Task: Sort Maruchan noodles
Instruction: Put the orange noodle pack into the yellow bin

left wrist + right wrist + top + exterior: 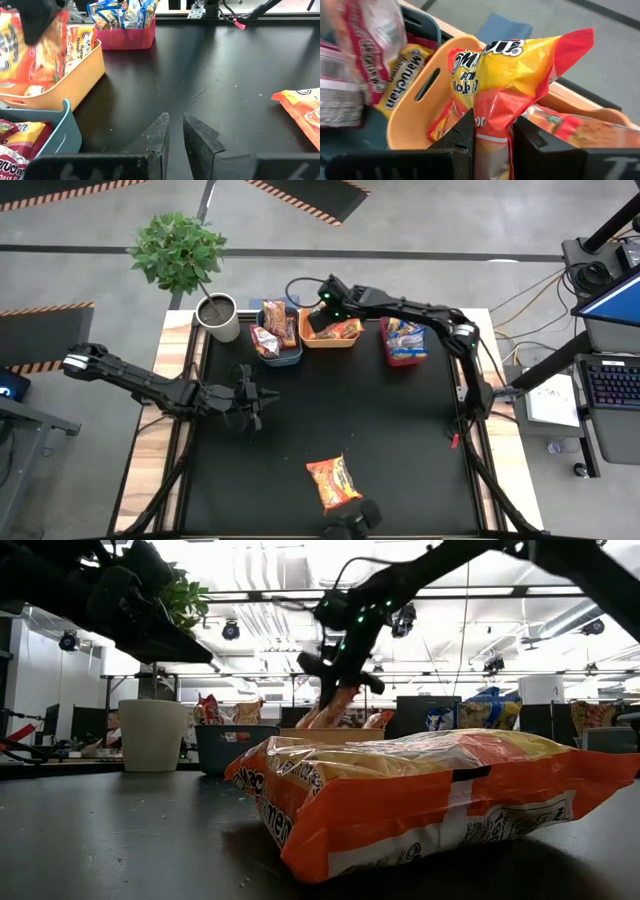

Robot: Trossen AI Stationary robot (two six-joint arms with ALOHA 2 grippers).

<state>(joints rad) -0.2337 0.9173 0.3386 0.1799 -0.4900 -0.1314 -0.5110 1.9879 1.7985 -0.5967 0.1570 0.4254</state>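
Three plastic bins stand in a row at the table's far edge: a blue bin (279,352) holding dark red crinkly packets (272,320), a yellow-orange bin (330,338) with smooth rounded walls and a slot handle, and a red bin (403,355) holding blue-and-yellow packets (406,336). One orange ramen packet (334,483), flat, rectangular and wrinkled, lies alone on the matte black tabletop (400,430) near the front edge, well apart from the bins. One more orange packet (515,75) hangs upright in the right gripper (492,132), its two dark fingers clamped on the packet's upper part, directly over the yellow-orange bin, where further orange packets already lie. The left gripper (172,137) hovers low over bare tabletop at the left side, near the blue bin, its jaws nearly together with only a narrow gap and nothing between them. One white pot (218,318) with a leafy green plant (178,250) stands at the far left corner, just beside the blue bin. Cables and a keyboard (610,385) lie off to the right of the table.
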